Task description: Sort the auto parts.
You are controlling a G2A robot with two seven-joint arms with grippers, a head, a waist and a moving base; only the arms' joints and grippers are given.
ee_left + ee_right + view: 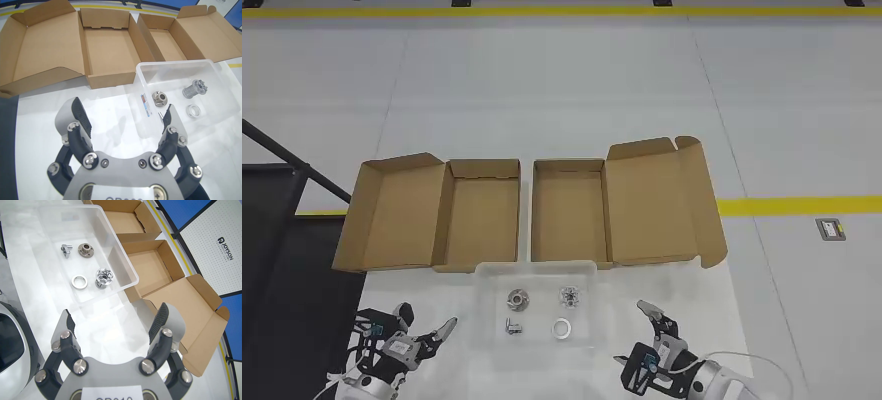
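On the counter (37, 113): a clear tray (535, 267) sits near the front edge. Two open cardboard boxes stand just behind it, the left box (480, 215) and the right box (569, 212), side by side with their lids folded outward.
Auto parts: all four lie in the tray, each apart from the others: a flanged hub (85, 250), a small bracket (66, 250), a plain ring (79, 281) and a slotted hub (103, 277).
Left gripper (122, 103): above the counter just beside the tray's left wall, its fingers spread wide with nothing between them.
Right gripper (115, 309): off the tray's right side, near the right box's open lid, its fingers likewise spread and holding nothing.
Step in hand: the very start, as I judge it. With every part in the tray, none is sorted yet and a first part has to be chosen.
Next move: one arm has to pass over the tray wall and come down on a single part. The bracket and flanged hub lie nearer the left arm, the ring and slotted hub nearer the right.
Care needed: the ring lies flat, so the fingers would probably have to straddle its rim. The bracket is small and may slip.
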